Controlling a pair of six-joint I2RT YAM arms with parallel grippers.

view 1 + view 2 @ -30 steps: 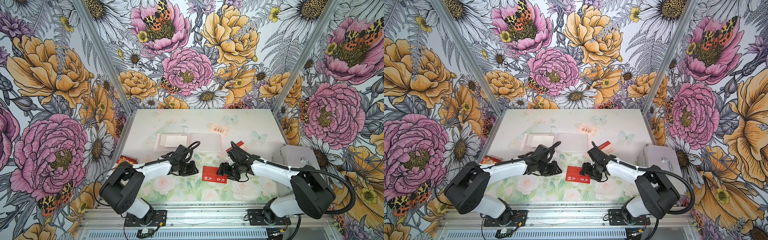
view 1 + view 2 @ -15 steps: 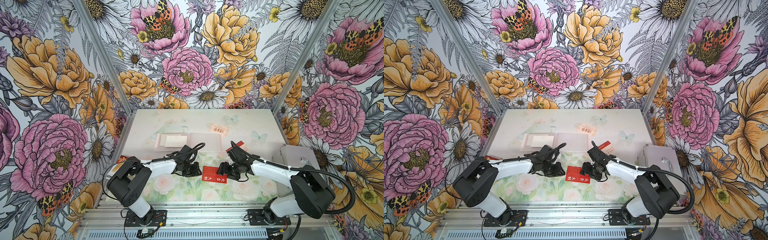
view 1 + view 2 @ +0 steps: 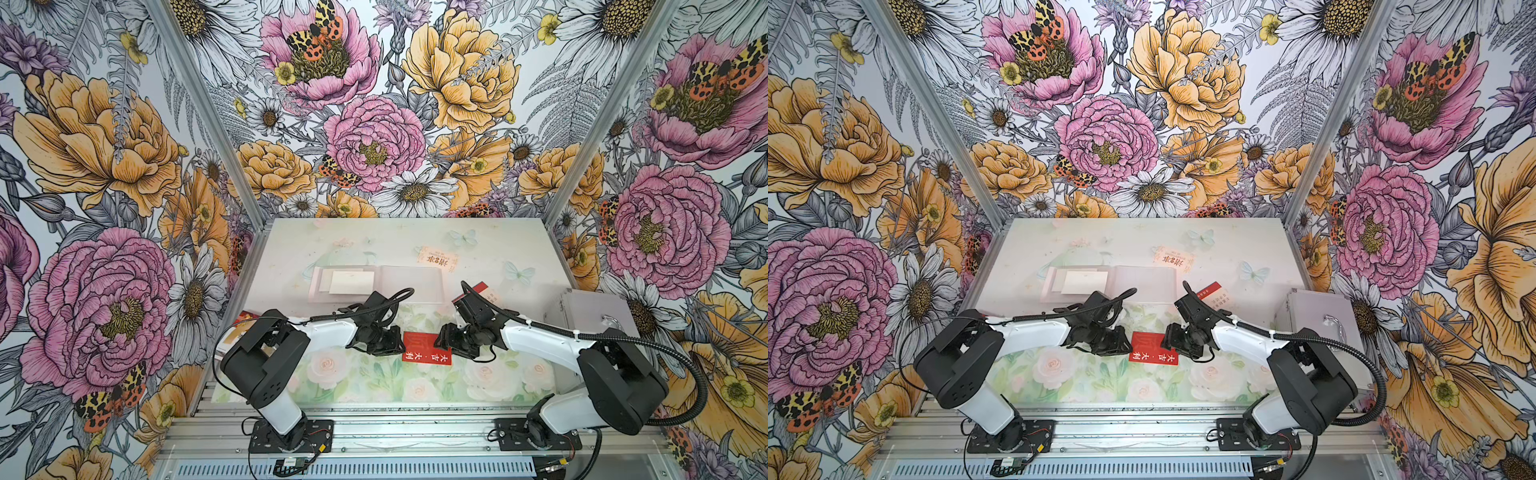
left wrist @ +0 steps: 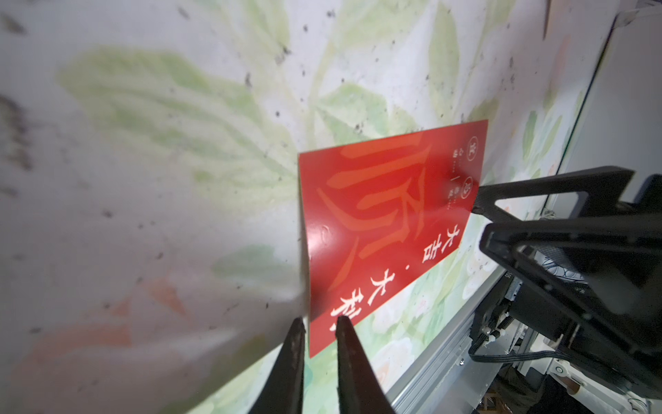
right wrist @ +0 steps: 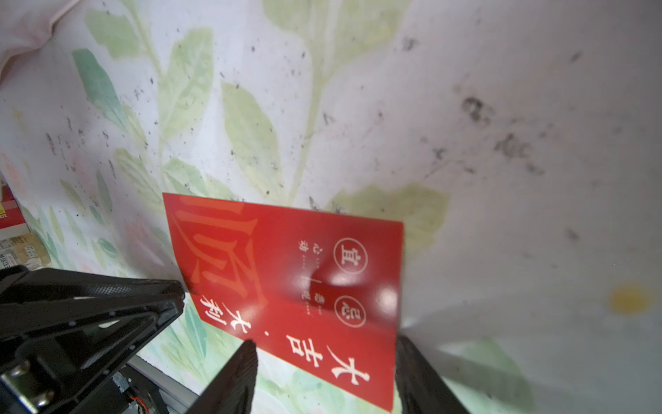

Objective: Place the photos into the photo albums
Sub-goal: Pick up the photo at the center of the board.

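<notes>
A red photo point(image 3: 426, 351) with white Chinese characters lies flat on the floral mat near the front, between both grippers. My left gripper point(image 3: 400, 347) has its tips at the photo's left end. In the left wrist view its fingers point(image 4: 320, 322) leave only a narrow gap, and the photo point(image 4: 387, 222) shows through it, unpinched. My right gripper point(image 5: 326, 344) is open and straddles the photo's point(image 5: 286, 272) right corner, a finger at each edge. The pale pink photo album point(image 3: 415, 284) lies open behind, with a white card in its left page.
A cream photo point(image 3: 436, 259) lies behind the album. Another red photo point(image 3: 484, 291) peeks out beside the right arm. A silver case point(image 3: 590, 316) stands at the right edge, and a red-and-white box point(image 3: 245, 320) sits at the left under the left arm.
My left gripper has slid right up to the red photo's left end. The right gripper's jaws have narrowed around the other end. The photo has stayed in place.
</notes>
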